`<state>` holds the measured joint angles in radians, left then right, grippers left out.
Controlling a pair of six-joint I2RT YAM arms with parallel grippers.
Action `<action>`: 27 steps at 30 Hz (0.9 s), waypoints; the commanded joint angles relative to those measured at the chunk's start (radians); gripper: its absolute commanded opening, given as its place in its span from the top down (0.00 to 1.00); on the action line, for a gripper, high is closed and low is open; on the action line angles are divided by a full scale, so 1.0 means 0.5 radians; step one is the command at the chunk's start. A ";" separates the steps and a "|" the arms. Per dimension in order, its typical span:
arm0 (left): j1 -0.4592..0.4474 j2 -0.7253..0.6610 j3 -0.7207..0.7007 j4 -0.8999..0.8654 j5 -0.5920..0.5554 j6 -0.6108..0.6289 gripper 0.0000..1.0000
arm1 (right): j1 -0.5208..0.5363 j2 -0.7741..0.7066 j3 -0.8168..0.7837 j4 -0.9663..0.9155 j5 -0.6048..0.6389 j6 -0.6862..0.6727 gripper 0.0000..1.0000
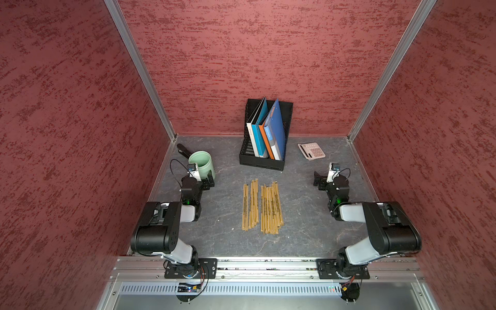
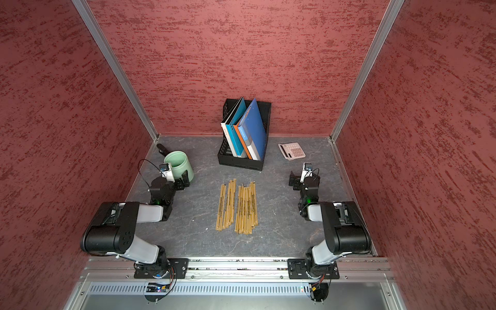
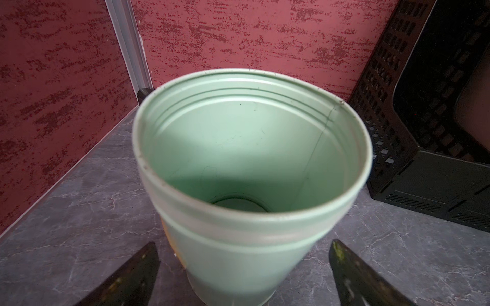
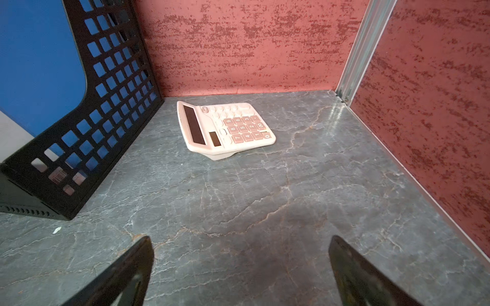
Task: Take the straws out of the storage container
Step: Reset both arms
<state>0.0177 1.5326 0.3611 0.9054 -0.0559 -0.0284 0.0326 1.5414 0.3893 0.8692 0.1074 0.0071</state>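
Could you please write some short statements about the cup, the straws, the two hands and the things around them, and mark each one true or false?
1. The cup is empty, and the straws lie flat on the table. True.
2. The left hand and the right hand are both open. True.
3. The calculator lies beside the file holder, apart from it. True.
4. The right hand holds a straw. False: it holds nothing and is above bare table.
5. The cup lies on its side. False: it stands upright, just in front of the left hand.
6. The file holder is empty. False: coloured folders stand in it.
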 commanded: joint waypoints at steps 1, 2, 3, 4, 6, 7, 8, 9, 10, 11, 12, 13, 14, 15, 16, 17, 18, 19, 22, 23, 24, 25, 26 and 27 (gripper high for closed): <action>0.015 -0.006 0.014 0.008 0.020 0.025 0.00 | -0.012 -0.004 -0.012 0.076 -0.044 -0.012 0.01; 0.012 -0.004 0.014 0.007 0.021 0.024 0.00 | -0.010 -0.003 -0.013 0.078 -0.045 -0.011 0.01; 0.014 -0.006 0.014 0.007 0.020 0.024 0.00 | -0.010 -0.002 -0.013 0.077 -0.046 -0.012 0.01; 0.014 -0.005 0.014 0.006 0.021 0.024 0.00 | -0.008 -0.004 -0.012 0.075 -0.043 -0.013 0.01; 0.016 -0.005 0.015 0.008 0.021 0.023 0.00 | -0.010 -0.004 -0.012 0.077 -0.045 -0.013 0.01; 0.013 -0.005 0.014 0.007 0.020 0.025 0.00 | -0.010 -0.003 -0.012 0.076 -0.044 -0.012 0.01; 0.013 -0.005 0.014 0.008 0.020 0.024 0.00 | -0.010 -0.003 -0.012 0.075 -0.045 -0.012 0.01; 0.016 -0.006 0.014 0.008 0.020 0.024 0.00 | -0.010 -0.003 -0.012 0.075 -0.044 -0.012 0.01; 0.015 -0.005 0.016 0.008 0.021 0.026 0.00 | -0.010 -0.004 -0.012 0.077 -0.044 -0.012 0.01; 0.012 -0.002 0.017 0.008 0.020 0.024 0.00 | -0.010 -0.003 -0.012 0.075 -0.044 -0.013 0.01; 0.014 -0.003 0.017 0.005 0.020 0.024 0.00 | -0.010 -0.003 -0.011 0.075 -0.044 -0.012 0.01; 0.014 -0.002 0.017 0.005 0.020 0.024 0.00 | -0.009 -0.004 -0.012 0.075 -0.045 -0.012 0.01; 0.013 -0.005 0.018 0.007 0.020 0.023 0.00 | -0.010 -0.003 -0.012 0.075 -0.045 -0.013 0.01; 0.014 -0.003 0.017 0.008 0.020 0.025 0.00 | -0.008 -0.002 -0.012 0.075 -0.045 -0.012 0.01; 0.011 -0.004 0.017 0.007 0.020 0.023 0.00 | -0.010 -0.003 -0.012 0.076 -0.044 -0.014 0.01; 0.012 -0.004 0.019 0.007 0.020 0.023 0.00 | -0.009 -0.003 -0.012 0.076 -0.044 -0.014 0.01; 0.013 -0.005 0.015 0.008 0.020 0.024 0.00 | -0.010 -0.001 -0.009 0.072 -0.046 -0.012 0.01; 0.013 -0.003 0.016 0.008 0.020 0.025 0.00 | -0.010 -0.001 -0.007 0.072 -0.045 -0.011 0.01; 0.014 -0.004 0.017 0.008 0.022 0.025 0.00 | -0.013 0.009 0.008 0.051 -0.056 -0.004 0.01; 0.013 -0.003 0.016 0.008 0.021 0.026 0.00 | -0.016 0.009 0.007 0.050 -0.061 -0.004 0.01; 0.015 -0.005 0.014 0.008 0.021 0.023 0.00 | -0.019 0.008 0.007 0.050 -0.064 -0.004 0.01; 0.014 -0.006 0.014 0.008 0.020 0.025 0.00 | -0.019 0.009 0.007 0.052 -0.063 -0.004 0.01; 0.013 -0.006 0.016 0.008 0.020 0.023 0.00 | -0.018 0.004 0.000 0.066 -0.059 -0.005 0.01; 0.013 -0.004 0.014 0.006 0.021 0.023 0.00 | -0.016 -0.009 -0.011 0.067 -0.063 -0.008 0.01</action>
